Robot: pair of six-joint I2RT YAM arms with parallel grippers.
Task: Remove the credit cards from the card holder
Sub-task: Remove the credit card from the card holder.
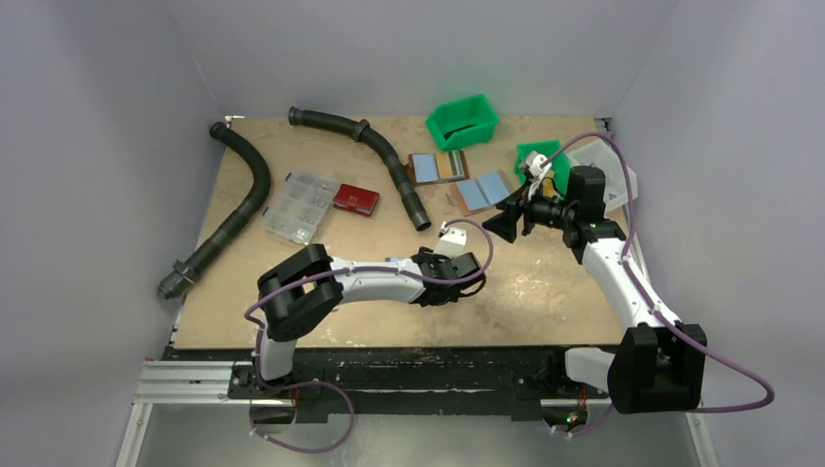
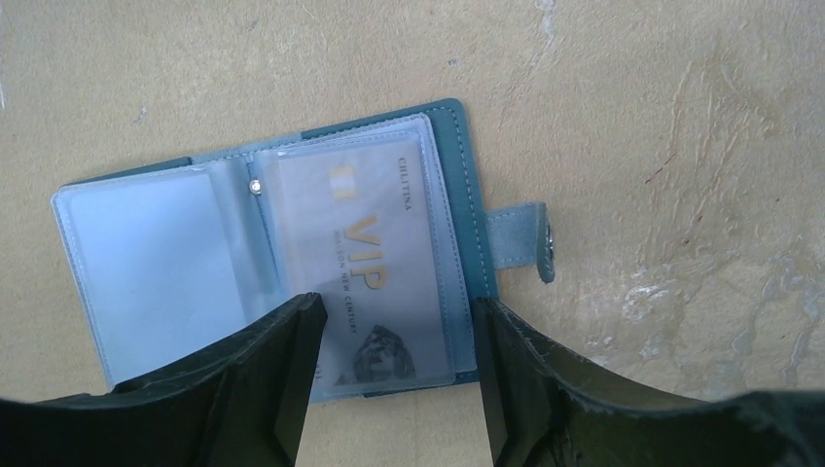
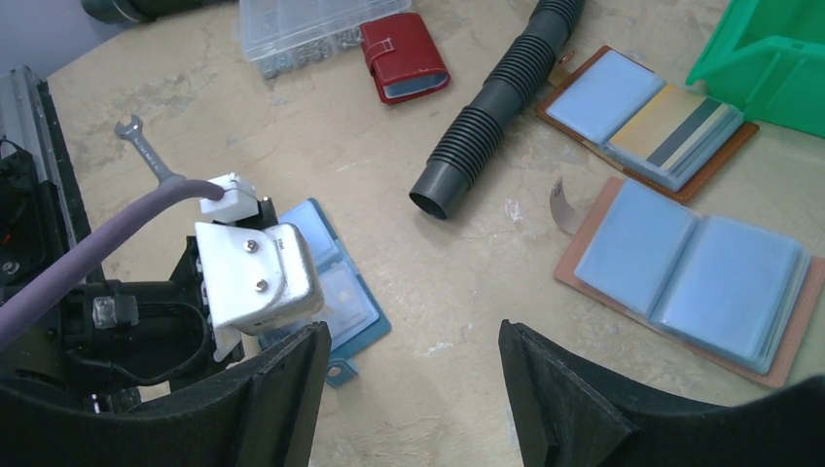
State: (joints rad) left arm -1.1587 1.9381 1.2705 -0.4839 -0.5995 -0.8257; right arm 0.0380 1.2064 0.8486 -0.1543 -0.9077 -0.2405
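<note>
The dark-blue card holder (image 2: pixel 457 165) lies open on the table, its snap tab (image 2: pixel 520 238) pointing right. A pale "VIP" card (image 2: pixel 360 253) sits in the clear right-hand pocket; the left pocket (image 2: pixel 146 263) looks light blue. My left gripper (image 2: pixel 394 321) is open just above it, one finger over the card's near left part, the other at the holder's right edge. In the right wrist view the holder (image 3: pixel 345 292) is partly hidden by the left wrist. My right gripper (image 3: pixel 413 341) is open and empty, raised to the holder's right (image 1: pixel 506 224).
Two brown-backed, blue-lined holders (image 3: pixel 647 122) (image 3: pixel 691 272) lie open at the back right. Also here are a black hose (image 3: pixel 496 117), a red wallet (image 3: pixel 404 58), a clear parts box (image 1: pixel 300 204), a wrench (image 3: pixel 146 151), green bins (image 1: pixel 462 120) (image 1: pixel 540 161) and a second hose (image 1: pixel 238 209).
</note>
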